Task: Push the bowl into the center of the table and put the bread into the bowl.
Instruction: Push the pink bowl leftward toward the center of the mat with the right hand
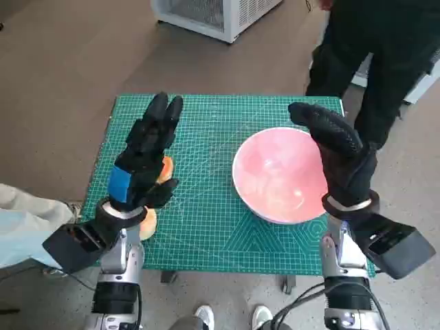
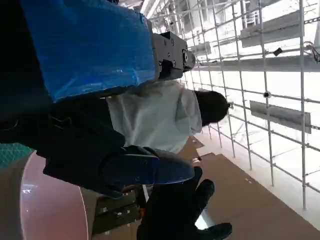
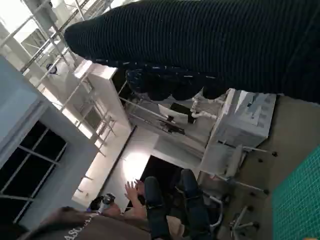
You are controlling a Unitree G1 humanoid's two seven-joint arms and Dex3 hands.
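— While the left hand hovered with fingers spread and nothing in it, where was the bread?
— Mostly under that hand, near the mat's left edge.
— And the bowl?
— Right of center, its far right rim beneath the right hand, fingers extended, gripping nothing.

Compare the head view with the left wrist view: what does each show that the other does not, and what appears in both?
Only the head view shows the orange bread partly hidden under the left hand, and the gloved right hand raised at the bowl's right side. Only the left wrist view shows a person in a white top and a white metal grid wall. Both show the green cutting mat, the pink bowl and the left hand's blue tape.
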